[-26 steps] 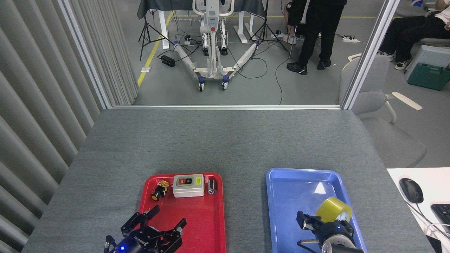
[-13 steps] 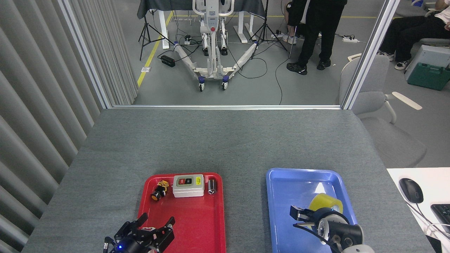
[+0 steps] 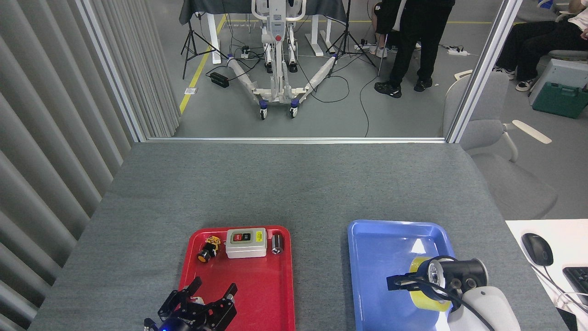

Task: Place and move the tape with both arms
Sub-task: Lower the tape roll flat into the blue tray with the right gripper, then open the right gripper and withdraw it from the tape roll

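Note:
The yellow tape (image 3: pixel 425 301) is over the near right part of the blue tray (image 3: pixel 381 248), tilted and half hidden behind my right wrist. My right gripper (image 3: pixel 406 282) comes in from the bottom right and grips the roll, with one black finger (image 3: pixel 396 281) sticking out on the roll's left side. Low at the near edge of the red tray (image 3: pixel 257 280), my left gripper (image 3: pixel 213 290) is open, its fingers spread and nothing between them.
At the far end of the red tray lie a grey switch box (image 3: pixel 246 242), a small push button (image 3: pixel 206 250) and a metal cylinder (image 3: pixel 277 243). A mouse (image 3: pixel 536 248) and a keyboard (image 3: pixel 579 276) sit on a white desk at the right. Beyond the table are a chair (image 3: pixel 496 138) and people.
My right wrist has turned over the tape, and the roll has shifted left and a little nearer. My left gripper has shifted slightly and stays open.

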Action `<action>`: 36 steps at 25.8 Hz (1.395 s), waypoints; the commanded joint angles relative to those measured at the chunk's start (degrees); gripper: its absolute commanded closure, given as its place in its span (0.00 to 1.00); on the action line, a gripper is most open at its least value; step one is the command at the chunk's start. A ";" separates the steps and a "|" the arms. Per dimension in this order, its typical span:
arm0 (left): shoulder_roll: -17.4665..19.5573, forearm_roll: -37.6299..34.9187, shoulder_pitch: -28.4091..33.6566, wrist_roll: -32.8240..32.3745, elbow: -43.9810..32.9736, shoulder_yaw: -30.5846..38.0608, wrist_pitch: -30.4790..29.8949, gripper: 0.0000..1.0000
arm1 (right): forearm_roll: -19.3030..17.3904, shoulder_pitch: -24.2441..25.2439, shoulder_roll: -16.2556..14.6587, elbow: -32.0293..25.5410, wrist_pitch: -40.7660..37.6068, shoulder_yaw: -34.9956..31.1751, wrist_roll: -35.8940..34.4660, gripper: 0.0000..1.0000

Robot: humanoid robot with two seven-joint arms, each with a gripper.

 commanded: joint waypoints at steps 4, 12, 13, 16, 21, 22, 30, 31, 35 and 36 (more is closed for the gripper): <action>0.01 -6.59 1.18 7.69 -2.59 2.84 -1.36 0.00 | -0.36 -2.64 -0.36 4.08 -1.40 0.36 3.00 1.00; -0.34 -6.67 1.27 12.87 -4.44 3.01 -1.36 0.00 | 0.44 -2.55 -0.45 5.40 -1.05 0.80 2.20 0.04; -0.25 -6.94 1.27 12.96 -4.44 3.01 -1.18 0.00 | 0.08 -2.55 -0.45 5.40 -0.87 0.71 2.03 0.01; -0.25 -11.95 1.36 12.96 -5.23 3.19 0.75 0.01 | -0.62 -2.55 -0.45 4.96 0.53 0.44 1.59 0.00; -0.69 -24.78 2.59 12.87 -8.04 2.66 9.36 0.00 | -0.88 -1.59 -0.62 2.58 2.03 0.18 -3.16 0.00; -0.86 -24.69 2.59 12.61 -7.86 2.66 9.54 0.00 | -0.88 -1.32 -1.06 1.62 2.03 -0.08 -5.79 0.00; -2.09 -20.39 2.41 8.13 -6.11 2.66 8.22 0.00 | -0.62 8.25 -1.85 -3.30 0.62 -3.25 -48.15 0.00; -2.01 -20.39 2.41 7.69 -6.72 2.66 8.22 0.00 | -0.44 9.84 -1.76 -3.74 0.01 -3.95 -54.21 0.00; -1.92 -20.65 2.41 10.32 -7.87 2.66 8.40 0.00 | -0.44 15.64 -0.45 -4.18 -3.07 -6.67 -71.71 0.00; -1.83 -20.65 2.41 12.52 -7.95 2.57 8.66 0.00 | -0.44 16.52 0.43 -4.18 -3.33 -6.94 -72.68 0.00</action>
